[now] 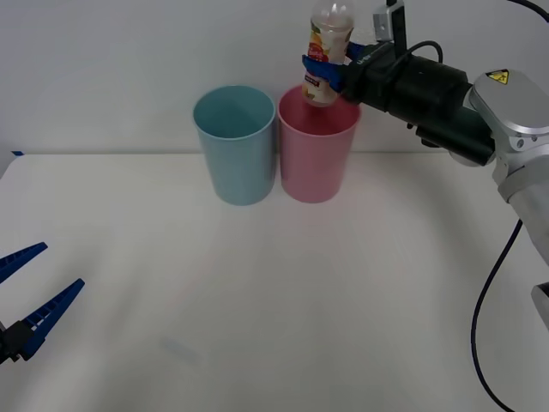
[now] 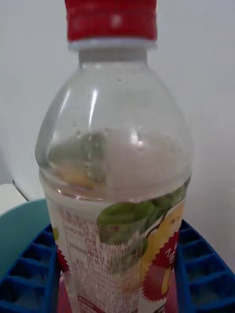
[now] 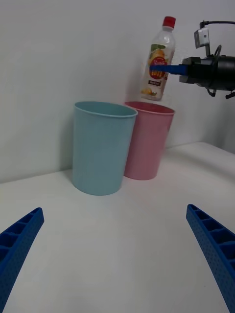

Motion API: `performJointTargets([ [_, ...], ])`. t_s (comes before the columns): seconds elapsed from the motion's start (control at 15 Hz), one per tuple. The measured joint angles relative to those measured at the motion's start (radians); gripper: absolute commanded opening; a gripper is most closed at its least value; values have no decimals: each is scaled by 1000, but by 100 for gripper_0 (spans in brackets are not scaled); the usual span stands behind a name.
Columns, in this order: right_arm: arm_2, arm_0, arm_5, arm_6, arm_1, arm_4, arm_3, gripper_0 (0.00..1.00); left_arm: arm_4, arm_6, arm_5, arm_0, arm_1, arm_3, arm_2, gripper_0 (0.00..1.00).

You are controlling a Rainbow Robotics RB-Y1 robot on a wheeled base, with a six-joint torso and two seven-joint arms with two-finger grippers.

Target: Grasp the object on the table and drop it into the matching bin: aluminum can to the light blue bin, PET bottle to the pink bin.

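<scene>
While the left gripper (image 1: 24,296) hangs well above the broad white table (image 1: 257,300) with its blue ribbed fingers spread wide and empty, the tall pale teal-blue plastic bin (image 1: 235,154) stands touching the tall pink plastic bin (image 1: 317,154). Above the pink bin's rim, the right gripper (image 1: 324,70) clamps the small clear red-capped plastic bottle (image 1: 328,43) around its label, nearly upright.

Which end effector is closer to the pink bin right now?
Right. The right end effector holds the PET bottle just above the pink bin; the left end effector waits open, far off near the table's edge.
</scene>
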Motion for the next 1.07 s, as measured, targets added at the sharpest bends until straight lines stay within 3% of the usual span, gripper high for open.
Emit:
performJointTargets([
  [0.47, -1, 46, -47, 22, -26, -52, -44, 100, 0, 0, 0, 0, 0, 0, 0, 100],
  [1.07, -31, 387, -46, 21, -161, -170, -428, 100, 0, 0, 0, 0, 0, 0, 0, 100],
])
